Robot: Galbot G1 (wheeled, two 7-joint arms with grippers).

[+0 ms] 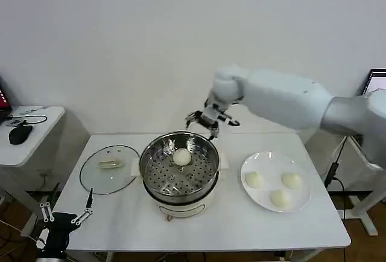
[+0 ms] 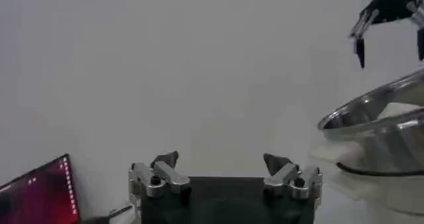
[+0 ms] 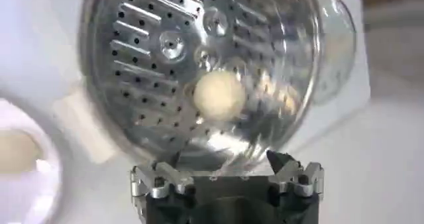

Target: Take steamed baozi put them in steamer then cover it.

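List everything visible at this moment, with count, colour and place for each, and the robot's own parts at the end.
steamed baozi: four, cream-white; one on the perforated tray in the steamer, three on the plate.
steamer: one, shiny steel on a white base; middle of the table.
plate: one, white; on the table to the robot's right of the steamer.
glass lid: one, clear; flat on the table to the robot's left of the steamer.
table: one, white.
side table: one, white; far left, with a black mouse on it.
right gripper: open, empty, above the steamer's far rim.
left gripper: open, empty, raised by the table's near left corner.
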